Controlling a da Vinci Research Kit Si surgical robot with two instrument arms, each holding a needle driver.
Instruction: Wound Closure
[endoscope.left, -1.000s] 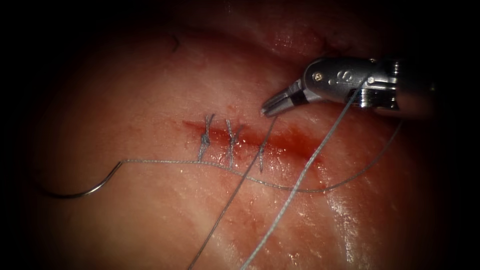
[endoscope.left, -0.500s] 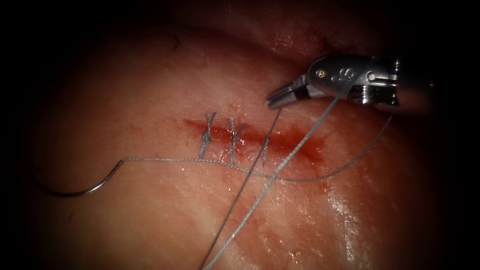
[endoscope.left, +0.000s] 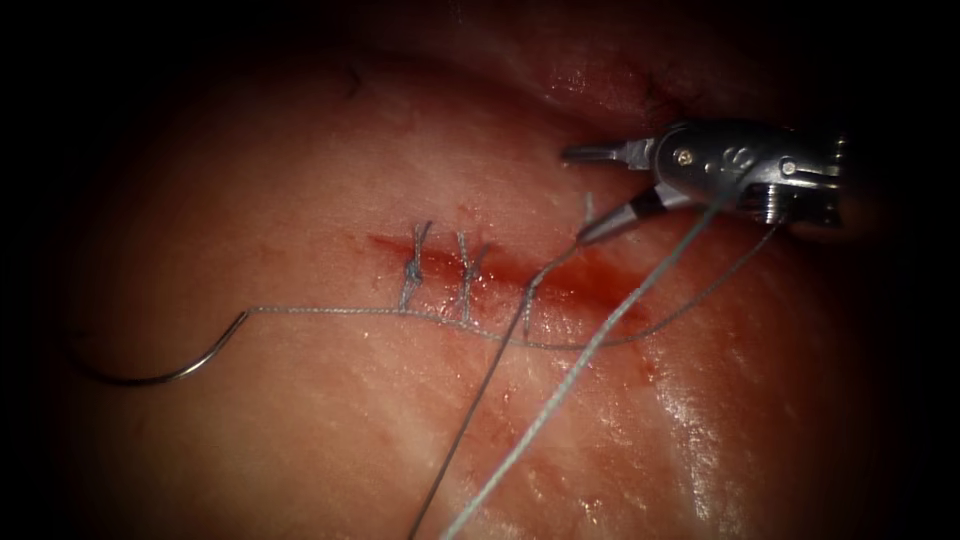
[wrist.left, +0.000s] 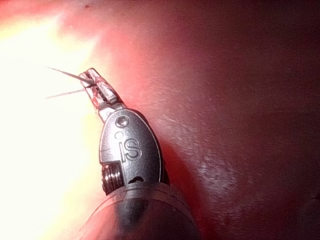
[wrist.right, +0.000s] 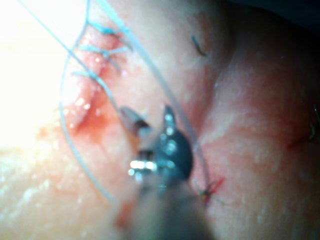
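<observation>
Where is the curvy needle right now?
In the endoscope view the needle lies on the tissue, left of the cut and its stitches, with no tool holding it.

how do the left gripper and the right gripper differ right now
The left gripper is shut on thread; the right gripper stands open, holding nothing. The right gripper hovers by the cut in the tissue. The needle lies free on the tissue, left of the cut. Both are silver needle drivers.

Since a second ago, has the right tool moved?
Yes. The right tool has drawn back rightward from the stitches on the cut, and its jaws have opened.
</observation>
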